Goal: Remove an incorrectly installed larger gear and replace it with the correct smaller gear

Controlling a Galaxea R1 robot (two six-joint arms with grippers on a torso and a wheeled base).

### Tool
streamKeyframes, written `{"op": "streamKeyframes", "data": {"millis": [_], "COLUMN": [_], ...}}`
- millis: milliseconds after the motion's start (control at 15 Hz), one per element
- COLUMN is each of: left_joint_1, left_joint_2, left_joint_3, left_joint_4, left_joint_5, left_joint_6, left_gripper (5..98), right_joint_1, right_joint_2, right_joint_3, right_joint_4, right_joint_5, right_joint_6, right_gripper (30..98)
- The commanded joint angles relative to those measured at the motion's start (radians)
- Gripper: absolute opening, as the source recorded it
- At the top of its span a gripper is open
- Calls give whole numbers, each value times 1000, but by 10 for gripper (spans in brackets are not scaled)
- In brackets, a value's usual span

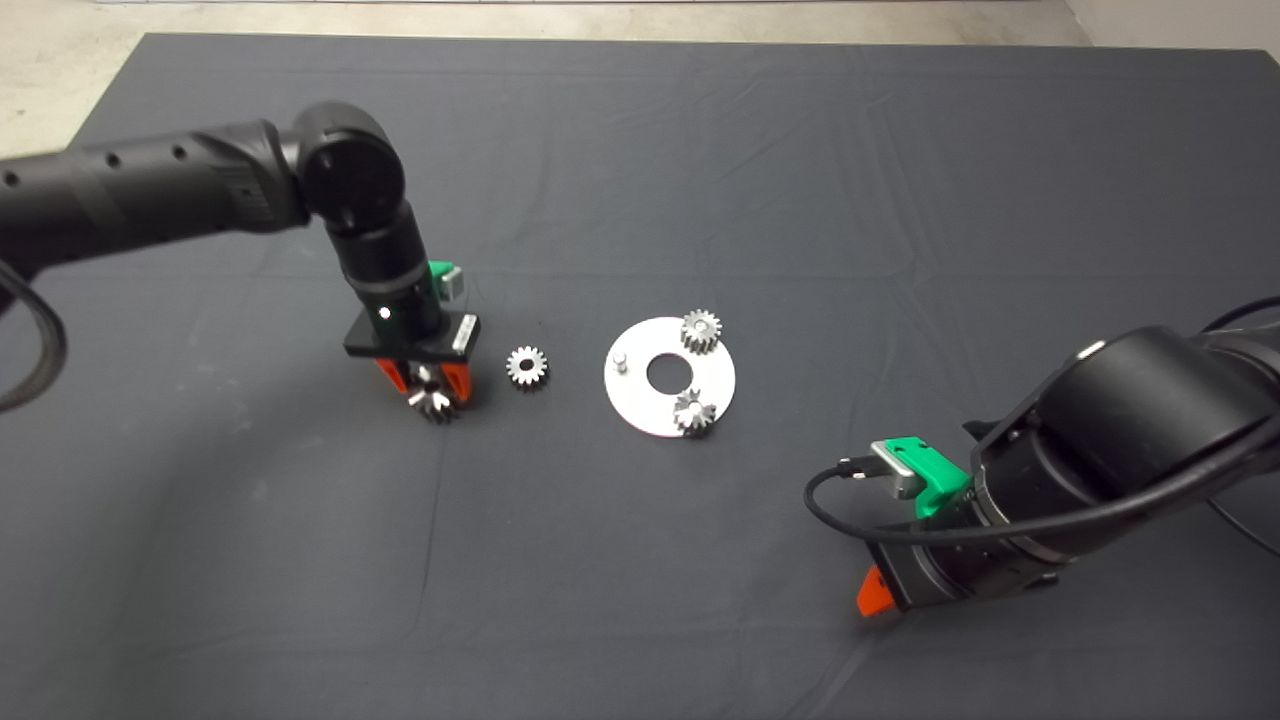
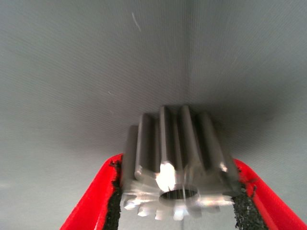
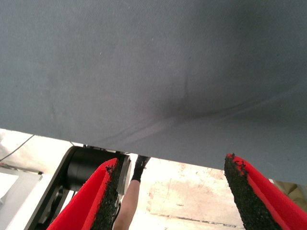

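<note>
Dark mat (image 1: 700, 150) over the worktop, silver disc (image 1: 640, 400) with centre hole and small peg (image 1: 620, 360), pale floor (image 1: 60, 60) beyond

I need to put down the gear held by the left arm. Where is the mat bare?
Bare mat lies left of the left gripper, which holds the gear. Crowded right: loose gear, then the disc.
</note>
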Motion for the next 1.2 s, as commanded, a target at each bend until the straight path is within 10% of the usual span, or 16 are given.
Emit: {"op": "streamKeyframes", "data": {"millis": [0,1133], "left_joint_1": [-13,-102], "left_joint_2": [1,128], "left_joint_3": [-4,-76], "left_joint_4": [14,8], "left_joint_5": [43,68], "left_joint_6": [-3,-4], "left_gripper": [488,734], "right_joint_1": [16,16], "right_joint_2": [-3,-1], "right_joint_3": [-8,-8], "right_joint_4": [2,2], "right_joint_5": [-123,-123], "right_joint_6": [-17,-17], "right_gripper": [584,584]}}
